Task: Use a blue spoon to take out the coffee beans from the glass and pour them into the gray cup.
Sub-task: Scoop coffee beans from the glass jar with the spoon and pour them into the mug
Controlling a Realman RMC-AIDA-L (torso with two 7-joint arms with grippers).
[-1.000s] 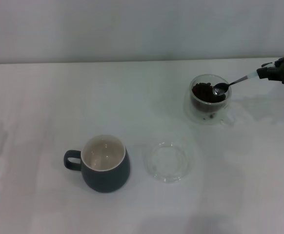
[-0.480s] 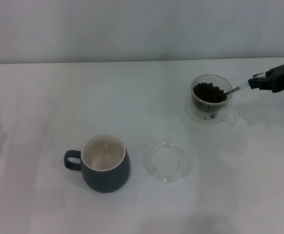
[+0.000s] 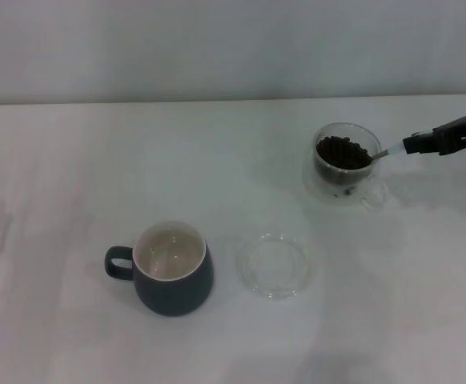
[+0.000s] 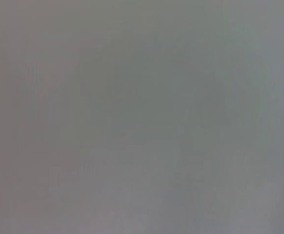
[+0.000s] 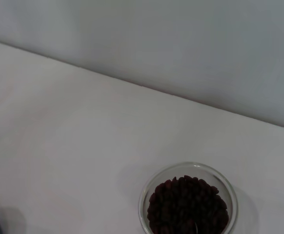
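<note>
a: blue spoon (image 3: 387, 152) — where is it, and have you got hold of it?

b: my right gripper (image 3: 425, 144) is clamped on its pale handle, out at the right edge of the head view. from my fingertips the spoon runs away and slightly down, its neck crossing the rim of the glass (image 3: 343, 162) with the bowl end down among the coffee beans (image 3: 342, 152). i can't make out the bowl itself; i think it is buried in the heap, but the beans hide it.

a: and the left one?

b: my left gripper isn't anywhere in the head view, and its wrist camera shows only a flat grey blur.

a: so which step is this?

b: the scoop, as i judge it. nothing has reached the gray cup (image 3: 171, 267) yet; its cream inside looks bare. it sits well apart from my gripper, far across the table (image 3: 97, 160) and nearer my body, with a clear glass saucer (image 3: 272, 265) between it and the glass.

a: how do you do the scoop well?

b: keep the handle low so the bowl slides under the beans rather than shoving them against the far wall. then level the bowl before lifting, and come up straight through the middle of the opening; my wrist view shows the heap (image 5: 187, 206) filling most of the glass, so clipping the rim would shed beans. the glass looks light, and its small handle points toward me, so a sideways drag could tip or skate it. carry slowly, bowl flat, over the saucer to the cup.
</note>
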